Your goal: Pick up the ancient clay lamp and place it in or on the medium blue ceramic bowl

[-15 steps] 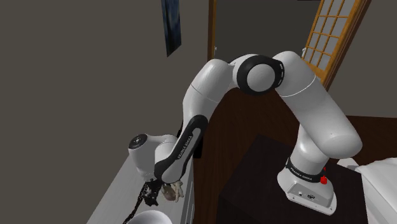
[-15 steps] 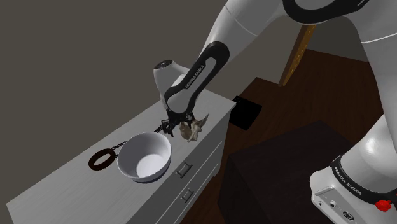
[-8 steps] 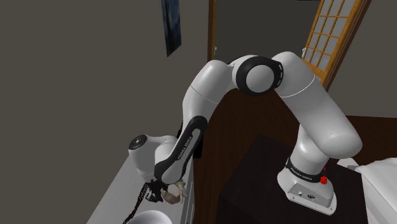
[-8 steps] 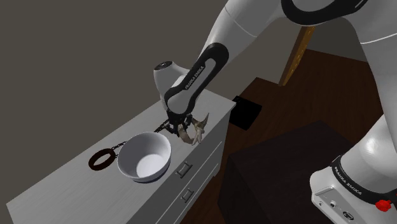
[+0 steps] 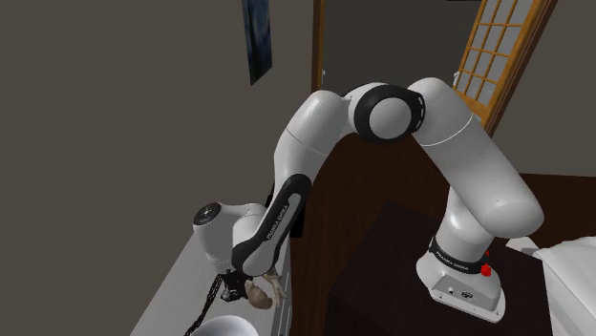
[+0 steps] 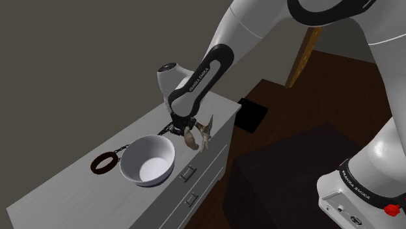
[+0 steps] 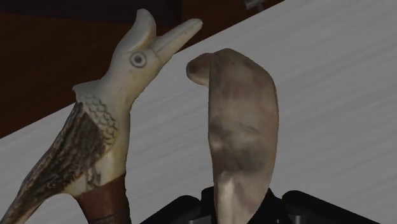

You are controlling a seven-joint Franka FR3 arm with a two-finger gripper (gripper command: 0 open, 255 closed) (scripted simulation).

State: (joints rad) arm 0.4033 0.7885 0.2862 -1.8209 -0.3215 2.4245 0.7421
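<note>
Along my forearm (image 6: 199, 77), pale letters on the dark sleeve read FRANKA EMIKA, and the same words run round the dark collar (image 6: 354, 186) at my base. No other writing can be read.

In the wrist view the clay lamp (image 7: 242, 140) is a matt, tan thing. It is a smooth, rounded blade like a spoon, mottled beige and grey. Beside it is a separate thing, a carved bird's head (image 7: 130, 63) with a ringed eye, a parted beak, scaled neck feathers, a dark hatched wing and a reddish-brown band lower down. From the second exterior view these two things read as curved, horn-like points.

My hand (image 7: 238, 203) is clamped on the lamp: the smooth blade rises straight out from between my black fingers, and the bird's head stands just beside it. I hold the lamp (image 6: 196, 136) near the front edge of the worktop (image 6: 71, 185), seemingly clear of the surface, with my hand (image 6: 185, 127) pointing down at it.

Just beside the lamp sits the bowl (image 6: 153, 168), round, smooth and pale, drawn nearly white with a greyish hollow. A black ring (image 6: 102, 162) lies to the left of the bowl, and a thin black chain (image 6: 120, 153) leads from it behind the bowl. The worktop is plain pale grey, on a chest of drawers (image 6: 195, 188) with small handles.

In the shoulder view my hand (image 5: 234, 284) hangs low over the same surface, the lamp (image 5: 260, 294) under it and the bowl's rim (image 5: 224, 328) at the bottom edge.
</note>
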